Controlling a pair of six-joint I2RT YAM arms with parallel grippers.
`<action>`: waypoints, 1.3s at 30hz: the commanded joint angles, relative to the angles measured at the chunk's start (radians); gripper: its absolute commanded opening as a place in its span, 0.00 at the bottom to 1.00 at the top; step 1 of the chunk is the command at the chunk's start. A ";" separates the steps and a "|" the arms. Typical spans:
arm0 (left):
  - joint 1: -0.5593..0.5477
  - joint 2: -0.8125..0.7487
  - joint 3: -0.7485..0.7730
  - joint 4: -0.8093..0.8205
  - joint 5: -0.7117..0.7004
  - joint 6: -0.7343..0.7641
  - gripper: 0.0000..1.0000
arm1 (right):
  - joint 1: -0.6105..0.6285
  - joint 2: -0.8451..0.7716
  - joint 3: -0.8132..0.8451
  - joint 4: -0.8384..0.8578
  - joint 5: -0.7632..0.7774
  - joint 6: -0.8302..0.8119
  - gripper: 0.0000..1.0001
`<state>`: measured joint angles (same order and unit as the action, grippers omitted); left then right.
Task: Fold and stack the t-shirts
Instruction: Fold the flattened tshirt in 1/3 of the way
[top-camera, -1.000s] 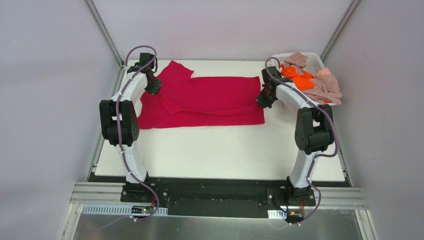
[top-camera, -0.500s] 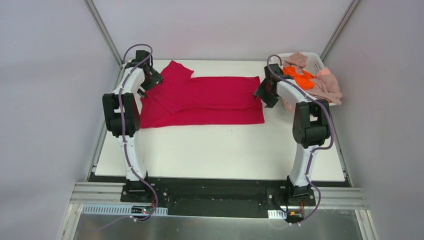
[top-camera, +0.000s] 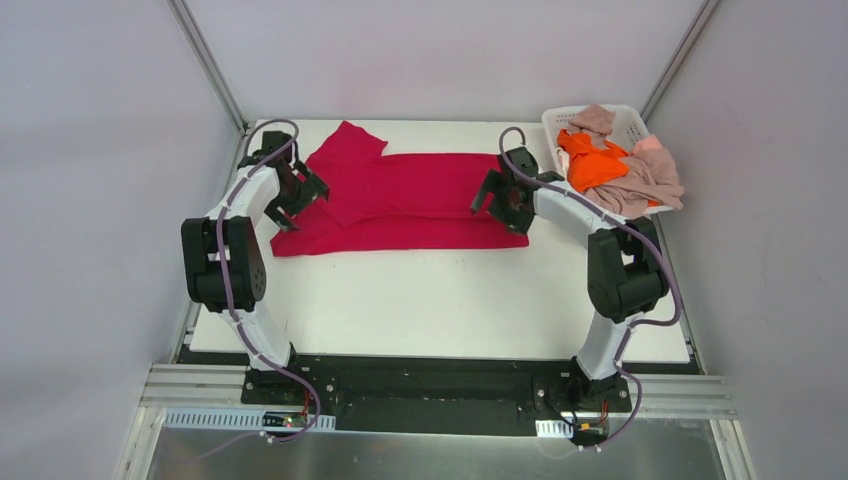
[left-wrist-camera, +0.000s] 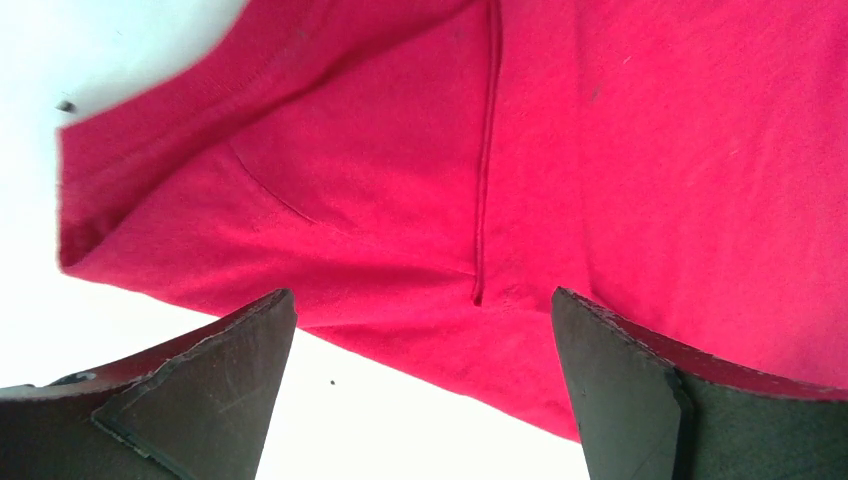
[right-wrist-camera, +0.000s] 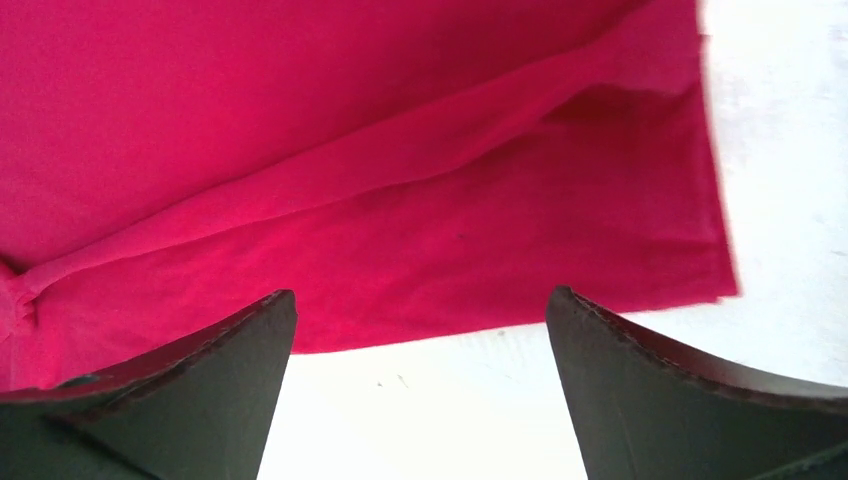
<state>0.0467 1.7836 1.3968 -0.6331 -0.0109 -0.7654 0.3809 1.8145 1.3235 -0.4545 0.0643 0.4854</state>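
A crimson-red t-shirt lies flat across the far half of the white table, folded lengthwise, with one sleeve sticking out at the far left. My left gripper hovers open over its left end. In the left wrist view the shirt fills most of the frame and the gripper holds nothing. My right gripper hangs open over the shirt's right end. The right wrist view shows the gripper empty above the near hem. An orange t-shirt and pink-beige t-shirts are heaped in the basket.
A white plastic basket stands at the far right corner, with cloth spilling over its right rim. Grey walls and metal frame posts close in the table's sides and back. Bare white tabletop shows below the shirt's near hem.
Both grippers went from shut to open and let go of the red t-shirt. The left one moved toward the near hem, the right one mostly inward. The shirt still lies folded lengthwise.
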 joint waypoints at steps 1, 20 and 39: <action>-0.002 0.022 -0.083 0.083 0.123 0.002 0.99 | 0.010 0.048 0.041 0.104 -0.054 0.013 0.99; 0.025 0.064 -0.179 0.101 0.031 -0.001 0.99 | -0.070 0.258 0.284 0.136 -0.006 0.050 0.99; 0.025 -0.058 -0.357 0.115 -0.014 -0.001 0.99 | -0.062 -0.035 -0.258 0.291 0.036 0.066 0.99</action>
<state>0.0608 1.7760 1.1374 -0.4454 0.0452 -0.7700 0.3141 1.8450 1.1625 -0.1299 0.0586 0.5278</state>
